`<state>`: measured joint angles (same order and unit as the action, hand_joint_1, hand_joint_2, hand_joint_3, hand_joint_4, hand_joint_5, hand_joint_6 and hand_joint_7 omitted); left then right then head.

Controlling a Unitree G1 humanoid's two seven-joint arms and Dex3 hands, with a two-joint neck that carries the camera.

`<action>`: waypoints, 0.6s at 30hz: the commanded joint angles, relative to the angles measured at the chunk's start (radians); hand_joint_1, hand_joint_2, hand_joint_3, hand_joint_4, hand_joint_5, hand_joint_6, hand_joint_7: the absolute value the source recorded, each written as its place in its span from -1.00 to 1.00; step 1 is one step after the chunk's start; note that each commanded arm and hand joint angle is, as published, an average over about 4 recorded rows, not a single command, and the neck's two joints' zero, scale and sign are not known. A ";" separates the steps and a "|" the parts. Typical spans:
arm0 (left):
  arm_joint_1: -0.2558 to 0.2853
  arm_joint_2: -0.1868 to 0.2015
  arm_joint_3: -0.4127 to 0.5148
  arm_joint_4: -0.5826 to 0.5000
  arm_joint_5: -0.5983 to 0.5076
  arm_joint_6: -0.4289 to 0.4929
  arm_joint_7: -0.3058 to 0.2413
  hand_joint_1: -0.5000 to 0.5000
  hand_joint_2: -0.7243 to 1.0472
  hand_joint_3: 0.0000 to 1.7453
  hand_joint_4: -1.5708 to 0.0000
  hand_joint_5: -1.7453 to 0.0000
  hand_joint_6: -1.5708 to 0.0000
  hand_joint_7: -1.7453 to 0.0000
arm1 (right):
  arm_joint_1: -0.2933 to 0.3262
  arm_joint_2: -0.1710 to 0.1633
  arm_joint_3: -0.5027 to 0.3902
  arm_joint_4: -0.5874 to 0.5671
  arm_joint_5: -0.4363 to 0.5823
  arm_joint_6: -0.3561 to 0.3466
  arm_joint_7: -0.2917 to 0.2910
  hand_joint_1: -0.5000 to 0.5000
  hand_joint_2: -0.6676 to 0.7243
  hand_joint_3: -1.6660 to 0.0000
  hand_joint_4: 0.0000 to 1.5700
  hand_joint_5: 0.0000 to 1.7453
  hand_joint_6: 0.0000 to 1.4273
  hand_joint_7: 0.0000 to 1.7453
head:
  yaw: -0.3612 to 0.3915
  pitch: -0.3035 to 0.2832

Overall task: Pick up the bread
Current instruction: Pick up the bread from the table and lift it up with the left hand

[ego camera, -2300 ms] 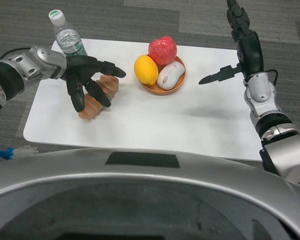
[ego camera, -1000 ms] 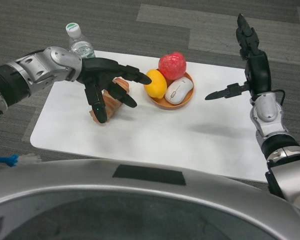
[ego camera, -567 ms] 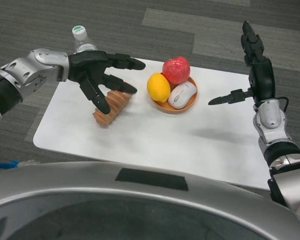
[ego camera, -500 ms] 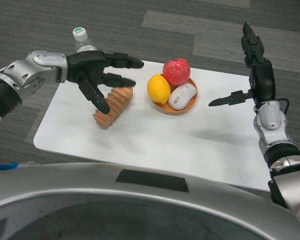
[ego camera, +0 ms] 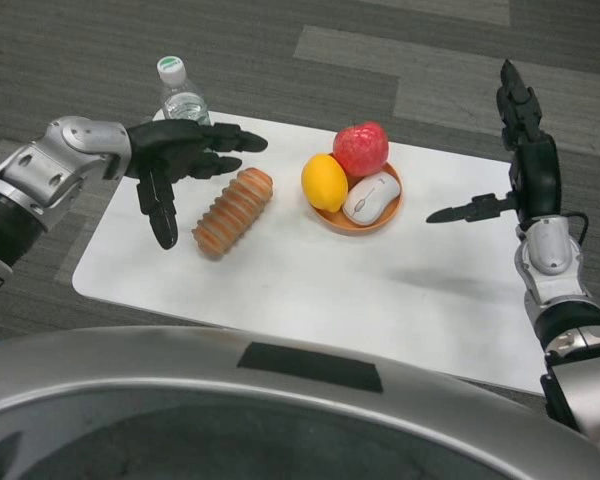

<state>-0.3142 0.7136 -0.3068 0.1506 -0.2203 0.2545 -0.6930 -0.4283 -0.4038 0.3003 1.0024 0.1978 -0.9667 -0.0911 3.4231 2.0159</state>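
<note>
The bread [ego camera: 233,211], a ridged orange-brown loaf, lies slantwise on the white table [ego camera: 310,290] left of centre. My left hand [ego camera: 175,165] hovers just left of and above the loaf, fingers spread wide, holding nothing and not touching it. My right hand [ego camera: 515,150] is raised at the table's right edge, fingers pointing up and thumb stretched out to the left, empty.
An orange bowl [ego camera: 365,215] behind the loaf's right holds a lemon [ego camera: 324,182], a red apple [ego camera: 361,148] and a white computer mouse [ego camera: 370,197]. A water bottle [ego camera: 181,98] stands at the back left corner, close behind my left hand. Grey carpet surrounds the table.
My left hand has drawn back to the left off the bread, leaving the whole loaf uncovered. The camera has shifted, so the scene sits slightly right and lower. The right hand keeps its pose.
</note>
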 commanded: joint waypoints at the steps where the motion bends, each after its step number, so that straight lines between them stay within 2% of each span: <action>1: 0.006 -0.015 0.001 -0.027 0.109 0.035 -0.001 0.12 -0.70 -0.90 1.00 1.00 1.00 0.76 | -0.017 -0.005 0.000 0.011 0.012 0.004 -0.009 -0.75 0.09 1.00 -1.00 -1.00 -1.00 -1.00 | 0.000 -0.002; 9: -0.014 -0.059 -0.036 -0.052 0.315 0.075 -0.003 -0.02 -0.70 -0.90 1.00 1.00 1.00 0.76 | -0.017 -0.004 -0.003 0.012 0.012 0.005 -0.009 -0.75 0.09 1.00 -1.00 -1.00 -1.00 -1.00 | 0.000 -0.004; 13: -0.029 -0.080 -0.080 -0.052 0.420 0.076 -0.003 -0.11 -0.80 -0.90 1.00 1.00 1.00 0.76 | -0.017 -0.003 -0.004 0.012 0.013 0.004 -0.009 -0.81 0.09 1.00 -1.00 -1.00 -1.00 -1.00 | 0.003 -0.005; 18: -0.045 -0.102 -0.125 -0.044 0.484 0.072 0.007 -0.16 -0.82 -0.90 1.00 1.00 1.00 0.76 | -0.017 -0.003 -0.002 0.014 0.014 0.005 -0.009 -0.81 0.09 1.00 -1.00 -1.00 -1.00 -1.00 | 0.007 -0.002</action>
<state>-0.3441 0.6252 -0.4188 0.1056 0.2493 0.3274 -0.6925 -0.4292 -0.4040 0.3008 1.0103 0.2013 -0.9660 -0.0921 3.4295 2.0130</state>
